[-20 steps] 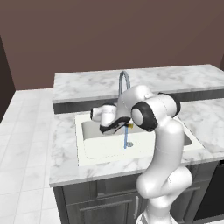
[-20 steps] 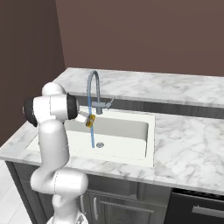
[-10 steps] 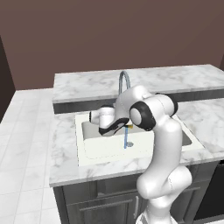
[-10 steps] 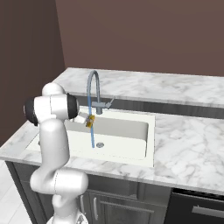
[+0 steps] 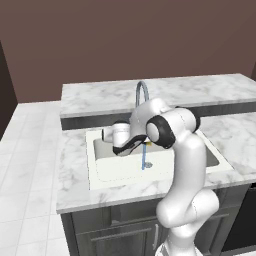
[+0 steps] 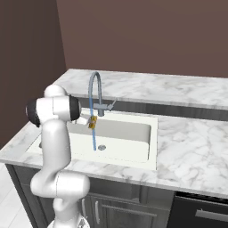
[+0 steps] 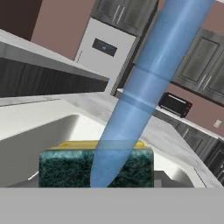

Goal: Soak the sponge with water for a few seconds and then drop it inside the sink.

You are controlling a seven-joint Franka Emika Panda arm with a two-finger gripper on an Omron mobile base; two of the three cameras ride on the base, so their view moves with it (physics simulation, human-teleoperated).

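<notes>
Table: white-grey marble, running around the basin, with a raised ledge behind.

Sink: white rectangular basin set into the table; round grey drain sitting on its floor, just beside where the stream is landing.

Arm: reaching from the front edge, forearm bending out over the basin.

Tap: grey arched spout, running.

Water: thin blue stream falling straight into the basin; in the hand view it is passing across the dark face of the block.

Claw: hanging over the basin under the spout, clenched on the sponge.

Sponge: yellow with a dark green face, sitting in the claw directly in the stream, well above the basin floor.

Risks, as judged:
- Grip is looking to be on one narrow end; a wet block may be slipping out early, cutting the soak short.
- Any sideways drift would be taking the block out of the thin stream.
- Releasing while swinging may be sending it toward the rim; opening straight above the basin floor seems safest.
</notes>
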